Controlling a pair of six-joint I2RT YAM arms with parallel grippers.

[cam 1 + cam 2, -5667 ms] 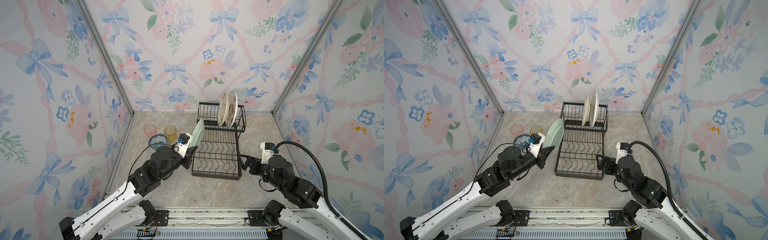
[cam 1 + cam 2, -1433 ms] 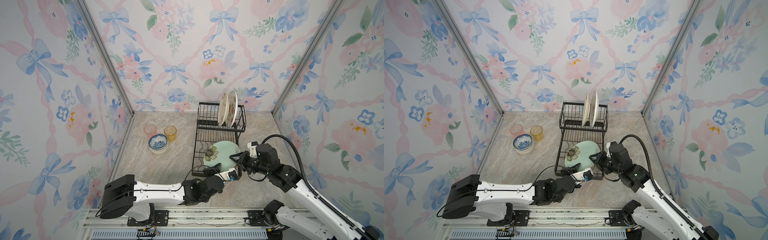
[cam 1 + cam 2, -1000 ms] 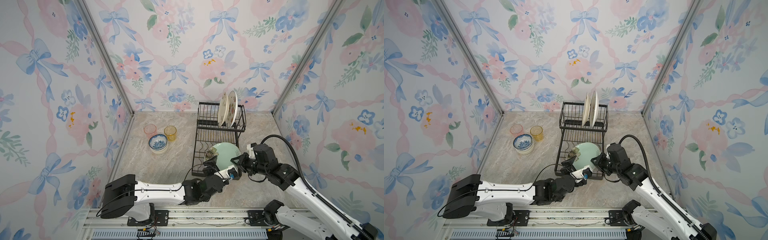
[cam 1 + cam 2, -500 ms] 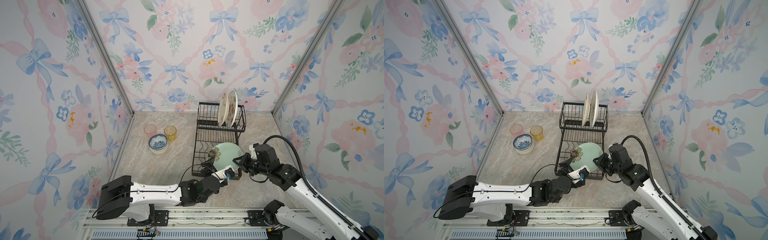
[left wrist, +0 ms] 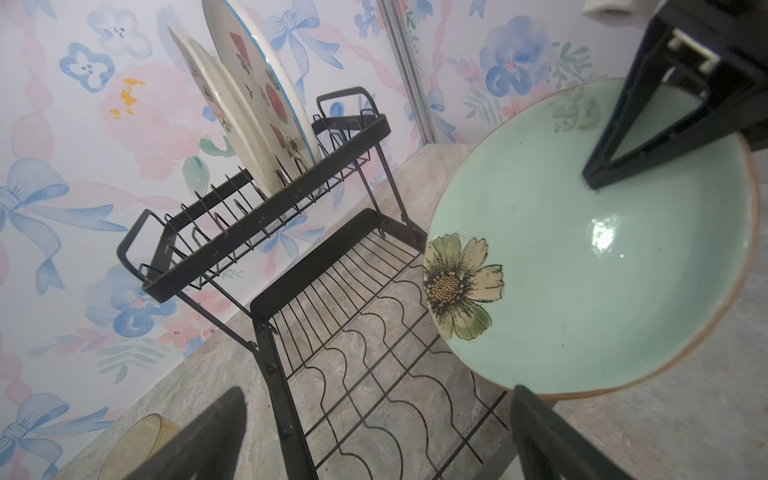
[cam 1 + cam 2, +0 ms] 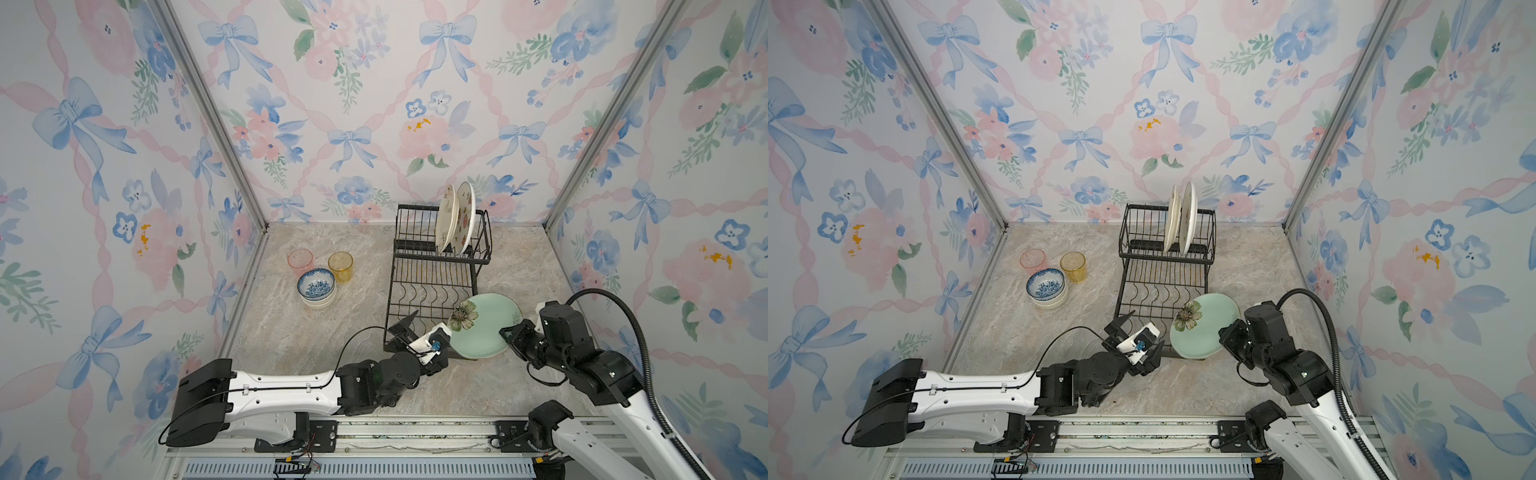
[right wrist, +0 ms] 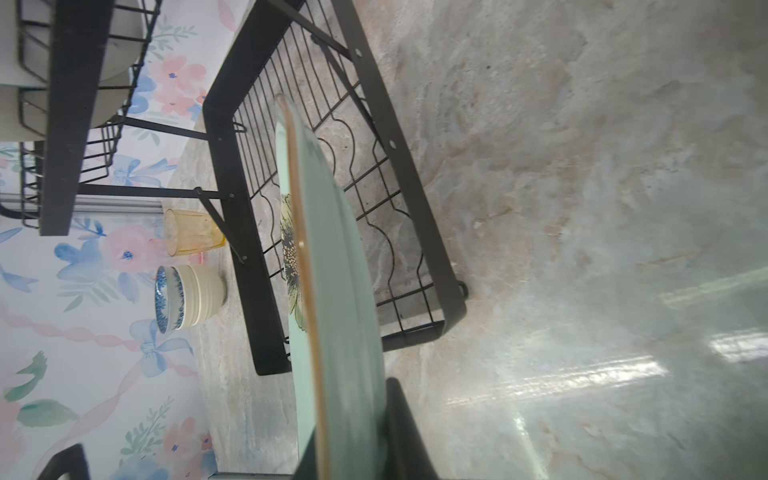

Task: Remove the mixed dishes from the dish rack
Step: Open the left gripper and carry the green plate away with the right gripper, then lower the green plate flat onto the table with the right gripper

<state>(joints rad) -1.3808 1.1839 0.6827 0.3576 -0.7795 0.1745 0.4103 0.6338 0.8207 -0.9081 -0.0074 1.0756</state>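
The green plate (image 6: 484, 332) is pinched at its rim by the right claw (image 6: 507, 333), whose jaws press on its two faces. In the right wrist view it runs edge-on out from between the fingers (image 7: 403, 436). It is held off the worktop (image 6: 316, 340), close to flat and face up, with its painted flower (image 6: 461, 316) on the side farthest from that claw. From the claw it reaches out over the nearest corner of the rack (image 7: 257, 291), above the wavy wires of the lower tray; whether it touches them cannot be told. The left claw (image 6: 422, 343) is spread wide and holds nothing. It sits just beside the green plate's rim, on the side across from the right claw. One of its fingers (image 5: 552, 440) comes right up to that rim, though contact cannot be made out. Straight ahead of the left claw's tips lies the lower tray, and beyond that, higher up, is the rack's shelf (image 5: 266, 210). There two cream plates (image 6: 455, 218) stand on edge in the slots, side by side and nearly touching. Well away from both claws, off to the left claw's left and farther out than its tips, a blue bowl (image 6: 316, 284) sits on a stack of cream bowls (image 6: 319, 302) on the worktop. Just past the bowls, farther again from the claws, the pink tumbler (image 6: 300, 259) and the amber tumbler (image 6: 340, 266) stand upright, near each other and apart from the rack.
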